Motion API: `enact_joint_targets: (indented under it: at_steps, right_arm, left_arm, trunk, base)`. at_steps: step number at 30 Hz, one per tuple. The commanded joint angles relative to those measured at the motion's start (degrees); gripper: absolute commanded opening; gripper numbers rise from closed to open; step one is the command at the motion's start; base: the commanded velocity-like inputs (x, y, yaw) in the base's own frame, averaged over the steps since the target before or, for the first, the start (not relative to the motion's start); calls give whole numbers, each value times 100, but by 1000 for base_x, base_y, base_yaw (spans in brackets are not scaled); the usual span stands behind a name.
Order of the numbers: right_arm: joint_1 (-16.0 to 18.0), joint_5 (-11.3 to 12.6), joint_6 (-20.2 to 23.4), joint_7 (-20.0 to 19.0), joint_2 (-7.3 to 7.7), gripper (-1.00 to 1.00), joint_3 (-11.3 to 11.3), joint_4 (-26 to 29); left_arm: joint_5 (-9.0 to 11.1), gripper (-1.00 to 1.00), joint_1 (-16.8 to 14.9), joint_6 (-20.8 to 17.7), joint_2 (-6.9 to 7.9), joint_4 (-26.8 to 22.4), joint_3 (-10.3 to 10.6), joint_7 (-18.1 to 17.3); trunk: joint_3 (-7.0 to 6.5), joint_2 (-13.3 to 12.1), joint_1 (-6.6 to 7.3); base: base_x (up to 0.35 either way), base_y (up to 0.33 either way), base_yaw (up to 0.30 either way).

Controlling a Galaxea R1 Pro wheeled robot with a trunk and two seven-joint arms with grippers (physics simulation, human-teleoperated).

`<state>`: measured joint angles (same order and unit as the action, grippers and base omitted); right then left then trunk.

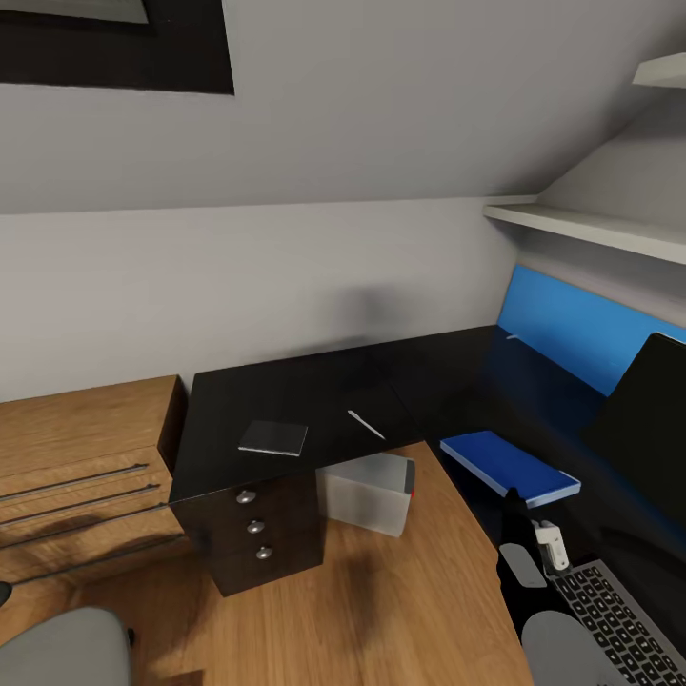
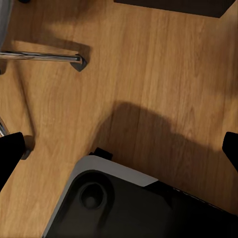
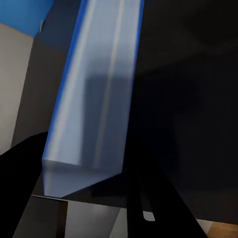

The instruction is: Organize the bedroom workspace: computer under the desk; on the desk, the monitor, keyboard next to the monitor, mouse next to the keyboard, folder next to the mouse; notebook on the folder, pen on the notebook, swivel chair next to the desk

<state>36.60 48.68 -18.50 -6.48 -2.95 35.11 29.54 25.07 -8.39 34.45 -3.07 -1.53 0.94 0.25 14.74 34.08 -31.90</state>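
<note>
Folder [image 1: 510, 466] lies flat on desk [image 1: 286, 400], just past your right gripper [image 1: 514, 505]. Likely set there as base for stack. Its long axis runs diagonally, near end toward gripper, far end toward corner. Right fingers spread, one each side of folder's near end, grip not evident. Notebook [image 1: 273, 437] and pen [image 1: 366, 424] lie on desk's left wing, well apart from folder. Left gripper [image 2: 119, 148] wide, empty, over floor.
</note>
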Motion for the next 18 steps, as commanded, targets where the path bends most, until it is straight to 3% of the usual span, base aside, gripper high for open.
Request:
enact_joint_targets:
  at_steps: [1,4,18]
  right_arm:
    - [5,159,4,-50,-4,-100,49,-89]
    - [5,159,4,-51,-4,-100,49,-89]
    - [5,159,16,-47,-4,-100,41,-96]
  left_arm:
    - [17,100,-2,18,-1,3,12,2]
    - [17,100,-3,18,-2,3,12,2]
    - [16,100,-5,26,-10,-3,12,2]
  trunk:
    - [9,6,-2]
    - [9,6,-2]
    - [224,487,-266]
  base:
    - [0,0,0]
    - [0,0,0]
    - [0,0,0]
